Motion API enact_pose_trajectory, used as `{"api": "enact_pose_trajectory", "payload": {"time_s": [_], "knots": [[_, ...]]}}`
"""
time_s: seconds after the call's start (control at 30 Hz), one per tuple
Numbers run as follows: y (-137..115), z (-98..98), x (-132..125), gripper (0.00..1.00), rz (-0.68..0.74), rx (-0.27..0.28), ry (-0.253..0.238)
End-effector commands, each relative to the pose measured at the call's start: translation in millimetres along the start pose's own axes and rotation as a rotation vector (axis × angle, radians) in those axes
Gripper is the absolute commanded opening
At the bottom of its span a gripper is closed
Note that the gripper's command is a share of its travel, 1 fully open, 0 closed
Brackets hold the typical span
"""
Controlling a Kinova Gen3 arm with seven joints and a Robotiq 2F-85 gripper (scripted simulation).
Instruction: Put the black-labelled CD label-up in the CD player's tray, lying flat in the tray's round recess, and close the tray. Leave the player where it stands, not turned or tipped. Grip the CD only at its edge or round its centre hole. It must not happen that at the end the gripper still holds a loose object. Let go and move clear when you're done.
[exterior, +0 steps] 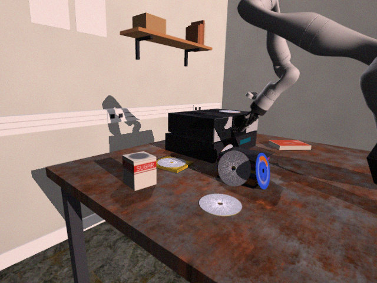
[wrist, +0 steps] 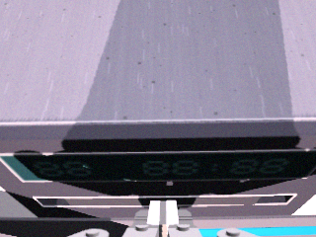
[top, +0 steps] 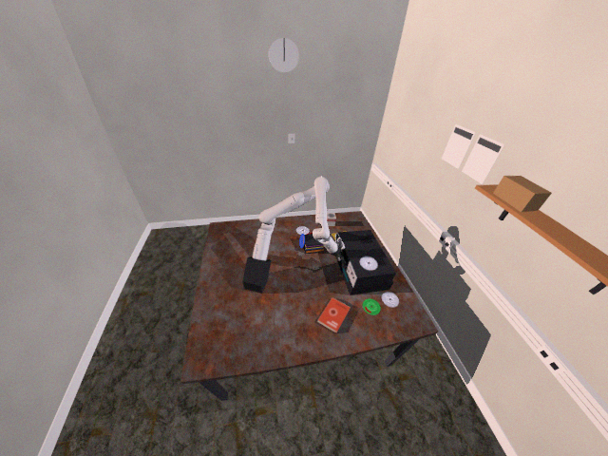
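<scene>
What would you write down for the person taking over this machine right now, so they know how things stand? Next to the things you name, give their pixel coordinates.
Pincer (top: 339, 250) (exterior: 244, 128) (wrist: 163, 218): shut, with nothing seen in it, at the front of the CD player (top: 355, 242) (exterior: 191, 123) (wrist: 158, 59).
CD: I see no black label in any view; whether it is inside the player cannot be told. The pale disc (top: 362, 259) (exterior: 230, 111) lies on top.
Done: no tray is seen sticking out; loading can't be confirmed.
Left: check the CD is loaded and the tray fully closed, without turning the player.

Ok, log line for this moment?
tool: shut, empty | at: player front | tray: no opening visible | black-labelled CD: unidentified
</scene>
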State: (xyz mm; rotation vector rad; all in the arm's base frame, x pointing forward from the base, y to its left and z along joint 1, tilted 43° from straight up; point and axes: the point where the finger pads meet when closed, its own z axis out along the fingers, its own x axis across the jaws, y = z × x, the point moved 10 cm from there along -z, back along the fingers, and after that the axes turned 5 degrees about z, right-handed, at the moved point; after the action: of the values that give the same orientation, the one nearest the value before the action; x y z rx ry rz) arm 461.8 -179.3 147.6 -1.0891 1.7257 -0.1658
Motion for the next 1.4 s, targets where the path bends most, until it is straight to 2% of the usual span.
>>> {"api": "enact_pose_trajectory", "payload": {"time_s": [0.0,0.6,1.03,1.37], "knots": [[-2.5,0.0,-1.4,0.10,-0.004,0.005,-0.003],[-2.0,-0.3,-1.3,0.10,-0.004,0.005,-0.003],[21.6,-16.7,0.7,0.10,-0.004,0.005,-0.003],[19.9,-20.2,0.6,0.10,-0.004,0.005,-0.003]]}}
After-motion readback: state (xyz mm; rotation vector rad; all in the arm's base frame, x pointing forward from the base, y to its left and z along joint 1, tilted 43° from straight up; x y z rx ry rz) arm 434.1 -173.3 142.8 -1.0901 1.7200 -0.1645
